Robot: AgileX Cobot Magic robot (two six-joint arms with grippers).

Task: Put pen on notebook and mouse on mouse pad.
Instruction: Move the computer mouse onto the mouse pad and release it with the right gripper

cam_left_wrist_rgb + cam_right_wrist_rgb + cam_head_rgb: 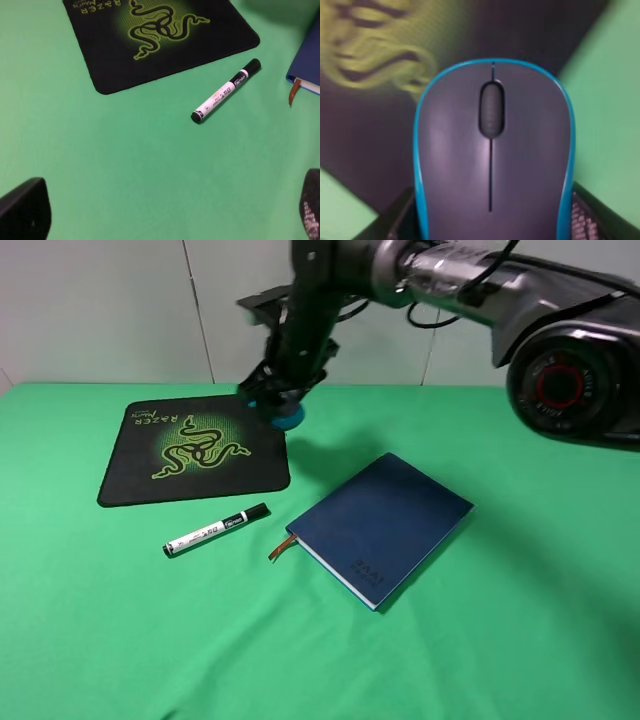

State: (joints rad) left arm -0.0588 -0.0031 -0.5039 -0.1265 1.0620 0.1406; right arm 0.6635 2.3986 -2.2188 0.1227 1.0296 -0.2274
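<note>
The grey and teal mouse point(288, 417) is held in my right gripper point(275, 400), which is shut on it over the back right corner of the black Razer mouse pad point(130, 475). In the right wrist view the mouse point(492, 150) fills the frame with the pad point(380, 145) blurred behind it; I cannot tell whether they touch. The pen point(216, 530) lies on the green cloth in front of the pad. The navy notebook point(385, 520) lies closed to its right. My left gripper point(167, 210) is open above bare cloth, well short of the pen point(226, 90).
A green cloth point(120, 640) covers the table, with a white wall behind. The notebook's brown ribbon point(282, 548) sticks out toward the pen. The right arm point(470, 285) reaches across the back of the table from the right. The left arm is outside the exterior view.
</note>
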